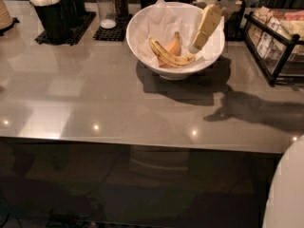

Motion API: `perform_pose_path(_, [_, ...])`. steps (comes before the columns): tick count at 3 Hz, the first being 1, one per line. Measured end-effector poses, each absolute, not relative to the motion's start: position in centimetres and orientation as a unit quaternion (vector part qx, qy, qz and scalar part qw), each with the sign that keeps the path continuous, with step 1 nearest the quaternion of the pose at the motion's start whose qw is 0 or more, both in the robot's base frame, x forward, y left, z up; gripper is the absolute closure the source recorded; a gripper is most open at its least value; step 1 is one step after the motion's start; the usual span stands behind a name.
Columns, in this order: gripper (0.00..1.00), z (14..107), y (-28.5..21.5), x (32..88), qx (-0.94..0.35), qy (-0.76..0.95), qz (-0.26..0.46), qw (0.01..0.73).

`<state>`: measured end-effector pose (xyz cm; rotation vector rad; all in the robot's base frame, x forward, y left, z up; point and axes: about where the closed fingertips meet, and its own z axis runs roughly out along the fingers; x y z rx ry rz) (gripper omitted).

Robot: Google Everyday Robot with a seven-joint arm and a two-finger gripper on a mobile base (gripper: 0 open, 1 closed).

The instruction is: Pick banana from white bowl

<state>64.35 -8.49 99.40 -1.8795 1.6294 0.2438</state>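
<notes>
The white bowl, lined with crinkled white paper, stands at the back middle of the grey counter. The banana, yellow with brown speckles, lies curved along the bowl's bottom. A short orange wedge piece lies just behind it. My gripper, cream coloured, reaches down into the bowl from the upper right. Its tip is just right of the banana's right end and slightly above it. The banana rests in the bowl, not lifted.
Black cup holders with white items stand at the back left, and shakers on a black mat stand next to them. A black wire rack of packets stands right of the bowl. The counter's front edge runs across the middle.
</notes>
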Motion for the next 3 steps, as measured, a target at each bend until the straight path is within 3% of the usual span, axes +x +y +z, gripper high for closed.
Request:
perform_pose_path(1, [0.16,99.4,-8.49,64.35,-0.714,0.619,0.093,0.316])
perform_pose_path(2, [0.24,99.4,-8.49,64.35,-0.714,0.619,0.093,0.316])
perform_pose_path(3, [0.21,98.48,-8.47,65.12,-0.71,0.622,0.098,0.315])
